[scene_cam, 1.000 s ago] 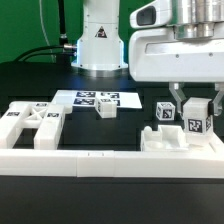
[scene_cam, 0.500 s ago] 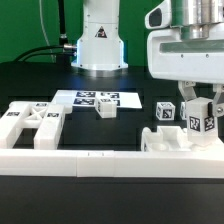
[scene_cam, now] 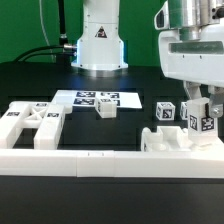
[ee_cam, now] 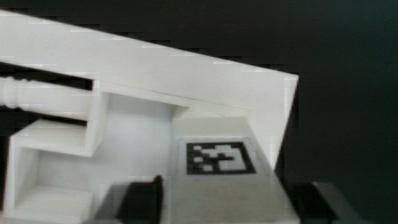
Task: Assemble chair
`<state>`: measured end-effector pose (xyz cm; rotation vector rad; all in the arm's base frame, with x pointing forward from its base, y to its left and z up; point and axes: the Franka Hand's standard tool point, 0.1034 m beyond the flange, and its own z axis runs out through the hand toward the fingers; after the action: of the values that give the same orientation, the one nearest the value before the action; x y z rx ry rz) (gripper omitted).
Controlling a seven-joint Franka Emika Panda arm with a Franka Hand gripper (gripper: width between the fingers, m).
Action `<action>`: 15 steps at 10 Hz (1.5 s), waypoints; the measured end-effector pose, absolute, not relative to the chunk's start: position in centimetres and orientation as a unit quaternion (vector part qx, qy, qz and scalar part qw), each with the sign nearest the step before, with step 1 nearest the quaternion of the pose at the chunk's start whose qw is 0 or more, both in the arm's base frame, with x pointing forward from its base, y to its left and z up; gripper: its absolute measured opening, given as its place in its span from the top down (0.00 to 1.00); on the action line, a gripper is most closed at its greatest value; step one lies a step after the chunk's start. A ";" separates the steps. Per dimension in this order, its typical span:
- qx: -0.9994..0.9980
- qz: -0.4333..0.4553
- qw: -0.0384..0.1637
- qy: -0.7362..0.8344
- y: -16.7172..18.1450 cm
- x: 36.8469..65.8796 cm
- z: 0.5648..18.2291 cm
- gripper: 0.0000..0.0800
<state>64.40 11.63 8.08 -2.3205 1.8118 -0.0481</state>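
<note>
Its fingertips are half hidden, and I can't tell whether the held part touches the piece below. The gripper (scene_cam: pixel 203 112) is clamped on one tagged chair block (scene_cam: pixel 207 124) at three o'clock in the exterior view. Six white pieces: that block, a notched piece (scene_cam: pixel 170 141) at four, two tagged cubes (scene_cam: pixel 165 112), a small block (scene_cam: pixel 106 112), and an open frame (scene_cam: pixel 30 125) at nine.

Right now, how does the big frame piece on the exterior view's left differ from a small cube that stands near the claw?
The frame piece is wide, low and has openings; the small cube is compact and solid. The frame piece lies far from the claw; the cube sits just beside it. Both are matte white with black-and-white tags.
</note>
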 end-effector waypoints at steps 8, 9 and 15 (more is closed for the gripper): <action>-0.959 -0.020 0.072 0.273 10.4 64.0 8.1 0.19; -0.969 -0.024 0.071 0.234 10.2 64.1 8.2 0.19; -0.997 -0.034 0.066 0.027 11.0 64.6 8.3 0.19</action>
<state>64.61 11.00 8.35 -3.0076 0.0815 -0.1037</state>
